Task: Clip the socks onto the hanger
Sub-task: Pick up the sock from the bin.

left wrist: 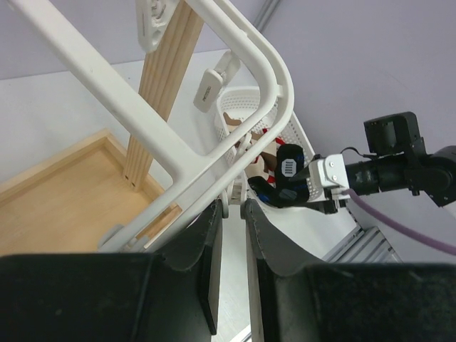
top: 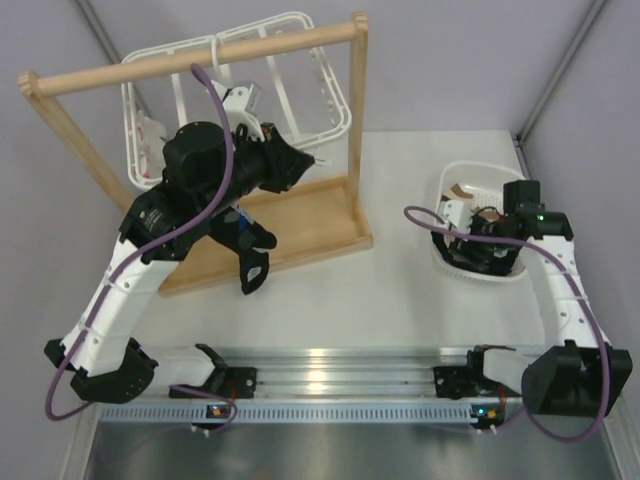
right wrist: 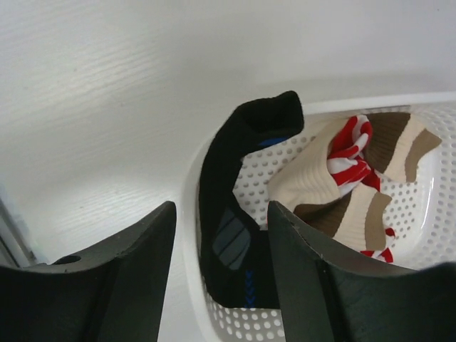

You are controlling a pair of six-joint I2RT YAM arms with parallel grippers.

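The white hanger [top: 335,95] hangs on the wooden rail; its frame also shows in the left wrist view [left wrist: 235,50]. My left gripper [top: 308,160] is at the hanger's lower right corner, and its fingers [left wrist: 235,210] are nearly together on a small white clip's tabs. A black sock with blue patches [top: 252,260] shows below the left arm, over the wooden base; its attachment is hidden. My right gripper [right wrist: 221,210] is open and straddles a second black sock [right wrist: 246,128], which drapes over the rim of the white basket [right wrist: 189,285].
The light wooden rail stand [top: 200,55] and its tray base [top: 310,215] stand at the back left. The perforated basket [top: 470,166] at the right also holds cream, brown and red-striped socks [right wrist: 335,178]. A free clip [left wrist: 212,84] dangles from the frame.
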